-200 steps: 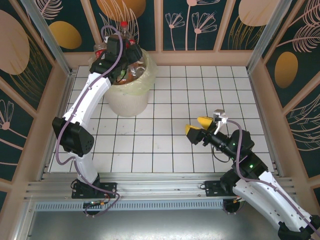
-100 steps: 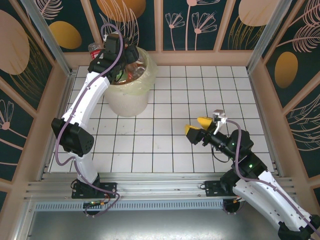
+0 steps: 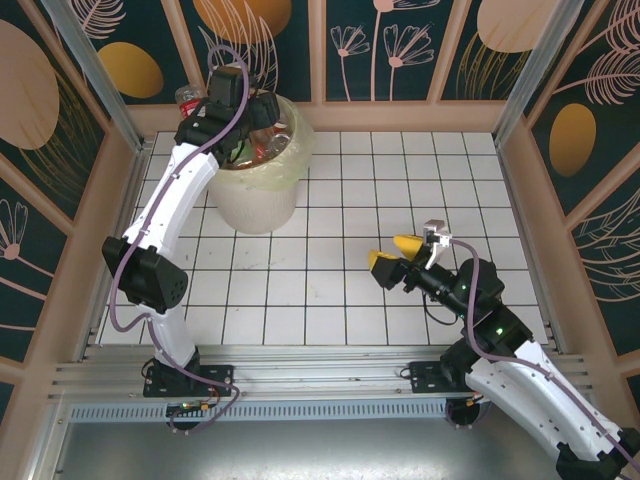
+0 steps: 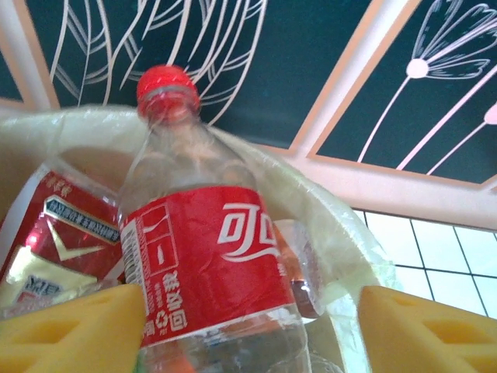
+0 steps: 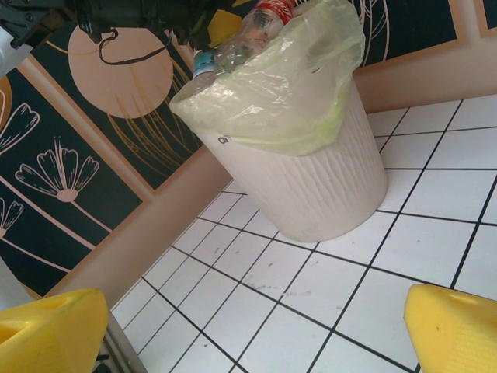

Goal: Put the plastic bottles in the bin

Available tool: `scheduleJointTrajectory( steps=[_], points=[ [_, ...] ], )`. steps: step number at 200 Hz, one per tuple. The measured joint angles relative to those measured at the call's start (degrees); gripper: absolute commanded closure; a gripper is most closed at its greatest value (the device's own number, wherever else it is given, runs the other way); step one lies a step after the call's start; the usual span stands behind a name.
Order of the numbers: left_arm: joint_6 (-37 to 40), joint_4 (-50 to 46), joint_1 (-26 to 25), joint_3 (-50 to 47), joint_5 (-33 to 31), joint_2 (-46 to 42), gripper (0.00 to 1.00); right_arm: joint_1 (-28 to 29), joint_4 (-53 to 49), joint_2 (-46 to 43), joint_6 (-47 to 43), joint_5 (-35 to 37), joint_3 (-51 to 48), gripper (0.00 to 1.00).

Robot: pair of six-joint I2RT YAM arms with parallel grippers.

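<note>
one bottle (image 4: pixel 180 155), red label (image 4: pixel 206 260) reading 可口 and 回收我, left hand (image 4: pixel 248 318) apart around it, right hand (image 5: pixel 252 326) apart

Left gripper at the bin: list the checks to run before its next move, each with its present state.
1. Left gripper above the bin mouth: ok.
2. Red-label bottle upright between its fingers: ok.
3. Jaws clear of that bottle: one finger stands apart from it; the other finger sits beside the label, contact cannot tell.
4. Bottle settled inside: base hidden, cannot tell.
5. Room in the bin: piled bottles poke above the liner rim, not ok.
6. Right gripper open, empty, away from the bin: ok.
</note>
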Motion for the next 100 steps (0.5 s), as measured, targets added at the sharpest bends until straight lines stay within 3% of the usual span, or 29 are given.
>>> scheduleJointTrajectory(
  steps=[41, 66, 100],
  points=[
    [6.7, 2.9, 0.0, -0.4, 0.0, -4.3, 0.02, 0.0, 0.0, 0.7, -0.5, 0.0, 0.0, 0.01],
    [8.4, 4.5, 0.0, -4.0, -1.7, -10.7, 0.01, 0.0, 0.0, 2.3, -1.1, 0.1, 0.0, 0.01],
    [8.8, 5.2, 0.0, -11.9, -9.7, -19.8, 0.01, 0.0, 0.0, 3.5, -1.5, 0.2, 0.0, 0.01]
  ],
)
